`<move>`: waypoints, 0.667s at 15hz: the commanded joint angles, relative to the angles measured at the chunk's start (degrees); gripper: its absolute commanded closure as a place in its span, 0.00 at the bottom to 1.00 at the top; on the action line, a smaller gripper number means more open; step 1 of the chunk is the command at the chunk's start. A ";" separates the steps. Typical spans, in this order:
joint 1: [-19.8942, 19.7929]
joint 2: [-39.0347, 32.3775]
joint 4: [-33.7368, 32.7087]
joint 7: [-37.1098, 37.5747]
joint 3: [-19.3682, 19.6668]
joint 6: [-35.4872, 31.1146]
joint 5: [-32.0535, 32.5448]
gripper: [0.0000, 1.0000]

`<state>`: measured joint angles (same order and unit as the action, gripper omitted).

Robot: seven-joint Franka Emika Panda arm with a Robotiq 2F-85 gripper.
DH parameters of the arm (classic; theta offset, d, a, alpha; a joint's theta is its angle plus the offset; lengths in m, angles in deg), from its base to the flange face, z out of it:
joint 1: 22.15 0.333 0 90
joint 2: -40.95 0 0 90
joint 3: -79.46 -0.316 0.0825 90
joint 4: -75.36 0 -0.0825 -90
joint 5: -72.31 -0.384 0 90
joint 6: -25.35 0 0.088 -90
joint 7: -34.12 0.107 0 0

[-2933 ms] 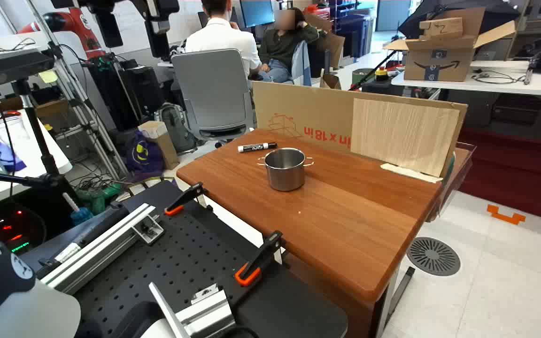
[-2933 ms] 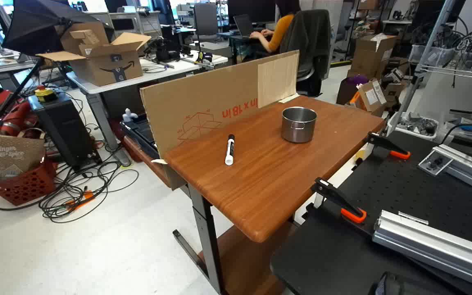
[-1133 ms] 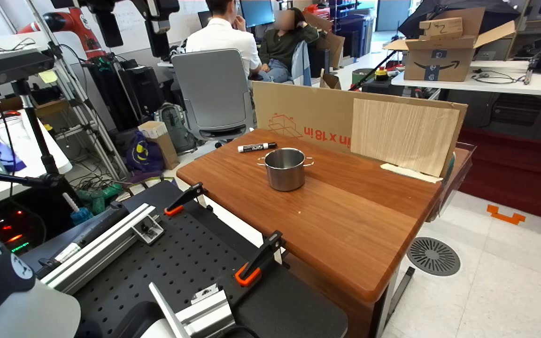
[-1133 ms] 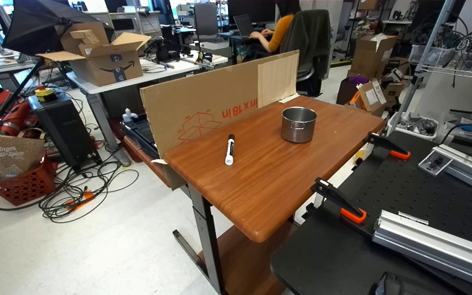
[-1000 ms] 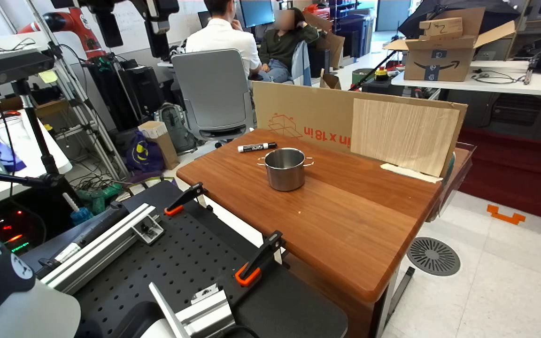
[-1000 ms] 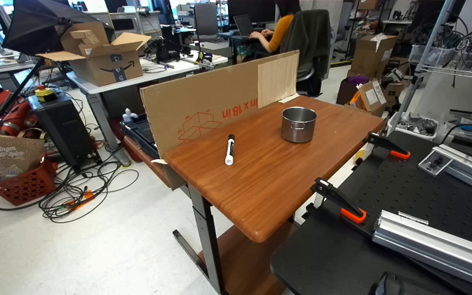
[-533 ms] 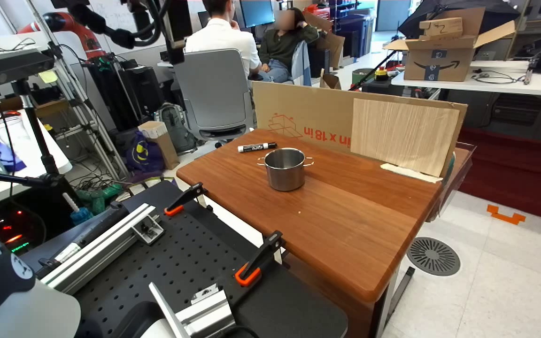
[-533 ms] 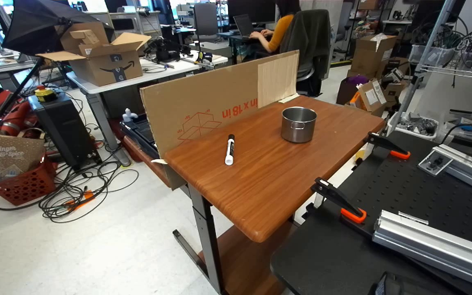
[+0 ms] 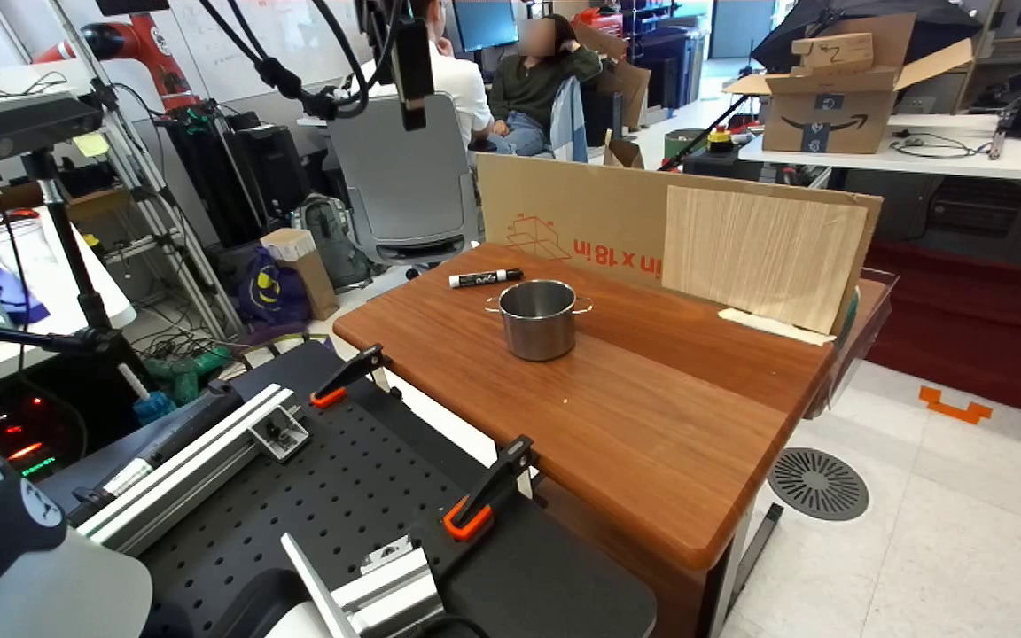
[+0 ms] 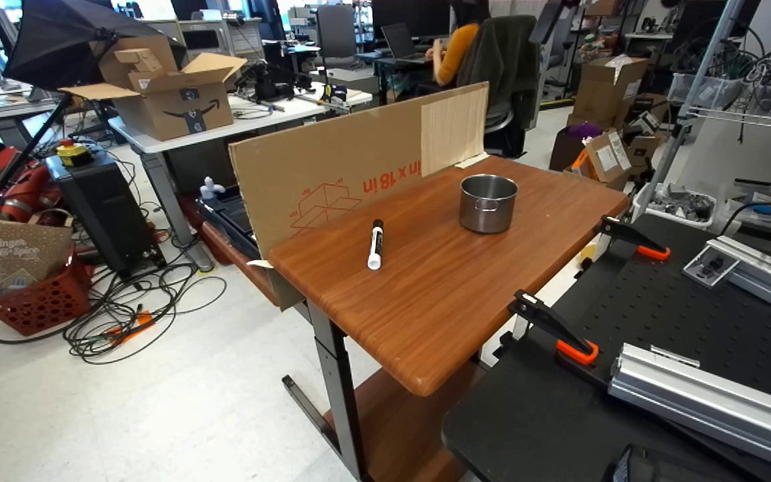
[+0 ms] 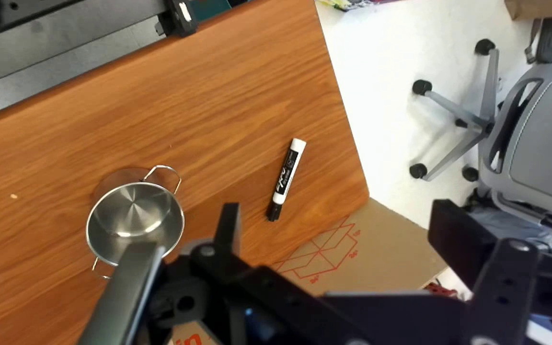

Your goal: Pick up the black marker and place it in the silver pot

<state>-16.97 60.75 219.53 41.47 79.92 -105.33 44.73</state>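
The marker (image 11: 286, 179) is seen lying flat on the table (image 11: 209, 115), between the pot (image 11: 134, 220) and a side edge, with its black cap turned toward the cardboard (image 11: 381, 251). The step in hand is judged to be the approach. For a sound pick, the gripper (image 11: 338, 220) should be centred over the middle of the barrel and turned slightly, so that its 2 fingers (image 11: 228, 230) can be brought together squarely across it. The last of the descent should be taken slowly (a round barrel may well roll if only 1 side is nudged), and any knock against the pot should be avoided. Nothing is gripped: the fingers are spread wide apart. In an exterior view, the gripper is seen hanging high above the table, pointed downward, with a cable (image 9: 323, 106) looped beside it. Most of the arm (image 9: 50, 571) is out of view, so the bend of its joints cannot be told.
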 commanded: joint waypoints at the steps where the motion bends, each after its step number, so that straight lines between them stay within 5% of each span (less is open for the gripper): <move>1: -0.90 -8.61 -6.71 8.47 -2.83 -2.33 0.94 0.00; 10: 0.12 -24.43 -18.62 29.95 -4.82 -4.59 15.27 0.00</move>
<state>-17.03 40.24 204.33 64.82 75.49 -109.54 54.75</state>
